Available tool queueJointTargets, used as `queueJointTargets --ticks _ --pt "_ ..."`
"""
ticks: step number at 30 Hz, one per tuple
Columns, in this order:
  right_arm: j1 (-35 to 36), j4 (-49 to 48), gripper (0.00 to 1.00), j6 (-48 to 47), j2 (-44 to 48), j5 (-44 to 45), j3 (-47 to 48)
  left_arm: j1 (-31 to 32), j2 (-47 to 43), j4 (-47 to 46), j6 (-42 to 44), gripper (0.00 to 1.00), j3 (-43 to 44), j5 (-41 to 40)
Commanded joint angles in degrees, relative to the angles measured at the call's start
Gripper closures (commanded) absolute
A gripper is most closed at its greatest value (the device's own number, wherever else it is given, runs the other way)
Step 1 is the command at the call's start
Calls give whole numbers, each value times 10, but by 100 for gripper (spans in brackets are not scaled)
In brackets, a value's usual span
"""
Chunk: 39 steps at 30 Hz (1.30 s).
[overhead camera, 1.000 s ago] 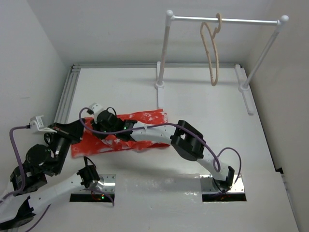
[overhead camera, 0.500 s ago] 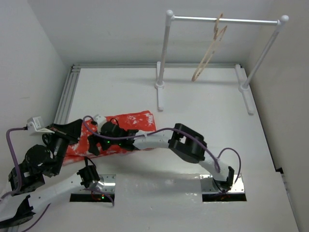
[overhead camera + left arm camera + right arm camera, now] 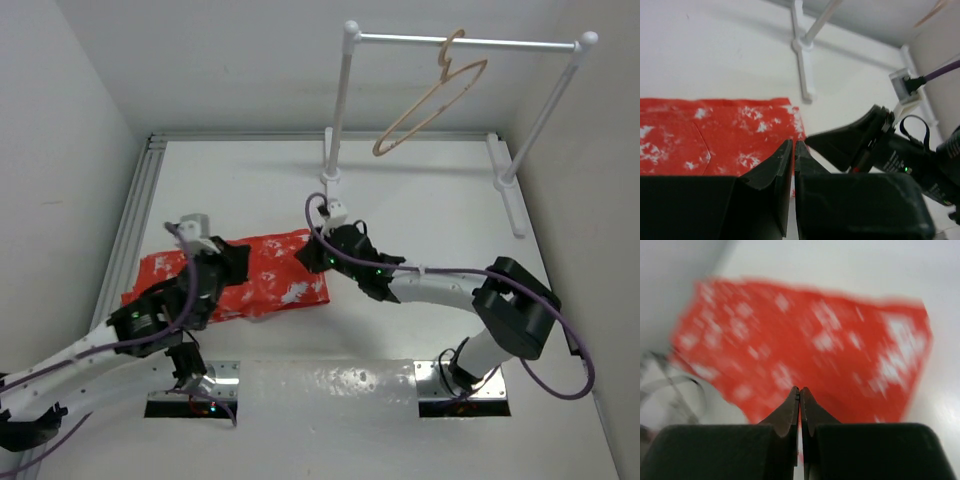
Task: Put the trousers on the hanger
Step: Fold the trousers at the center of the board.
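Across the table's point(image 3: 420, 230) near-left part, the trousers point(image 3: 270, 265) lie flat, long axis running left to right. The left gripper point(image 3: 794, 146), all but closed on nothing, hovers over their middle. The right gripper point(image 3: 799, 390), pressed tight, sits at their right end; whether it pinches cloth cannot be told. The hanger point(image 3: 440, 95) hangs from the rail point(image 3: 500, 43) at the far edge, well apart, nearer the right arm.

No readable text, labels or numbers anywhere.

A rail post point(image 3: 340, 110) stands just behind the trousers point(image 3: 275, 270).
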<state>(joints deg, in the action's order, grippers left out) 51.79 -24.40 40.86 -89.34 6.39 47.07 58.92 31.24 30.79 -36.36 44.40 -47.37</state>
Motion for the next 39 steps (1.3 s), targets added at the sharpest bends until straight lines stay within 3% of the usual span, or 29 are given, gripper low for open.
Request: queueJointTargets --ticks 1,7,10,13,14,17,18,19,22,27,31,32,34,35,37,39 --pt "-7 -1 100 22 0 26 -94 4 42 -101 -25 95 -54 34" --pt "-18 -39 100 72 -51 -2 -160 -22 129 -171 -76 94 -131 55" --pt "-18 -63 100 79 -19 19 -195 -91 155 -209 -75 94 -176 116" --pt "-17 -21 100 53 16 44 -189 -158 163 -260 -79 93 -233 166" --pt "-18 -7 97 48 41 53 -187 -183 166 -264 -83 93 -241 173" --pt "-20 29 68 14 51 67 -148 -215 169 -250 -101 91 -253 177" --pt "-21 48 53 9 43 68 -128 -224 167 -245 -112 90 -269 178" --pt "-24 65 47 5 32 67 -108 -236 166 -243 -121 90 -277 185" --pt "-46 74 36 17 -23 49 -56 -293 154 -238 -134 89 -306 228" --pt "-92 52 34 58 -134 4 14 -350 122 -256 -131 79 -350 272" --pt "-107 23 38 82 -193 -20 39 -363 130 -258 -115 72 -352 293" --pt "-109 11 51 97 -198 -26 33 -366 137 -261 -113 72 -350 295" --pt "-115 -31 68 116 -204 -29 13 -377 151 -272 -103 71 -346 308" --pt "-119 -54 88 121 -197 -24 2 -389 169 -288 -100 71 -345 322" --pt "-125 -71 99 135 -182 -12 -33 -404 194 -336 -94 71 -341 344" --pt "-135 -89 100 142 -156 8 -56 -433 243 -363 -89 72 -333 385"
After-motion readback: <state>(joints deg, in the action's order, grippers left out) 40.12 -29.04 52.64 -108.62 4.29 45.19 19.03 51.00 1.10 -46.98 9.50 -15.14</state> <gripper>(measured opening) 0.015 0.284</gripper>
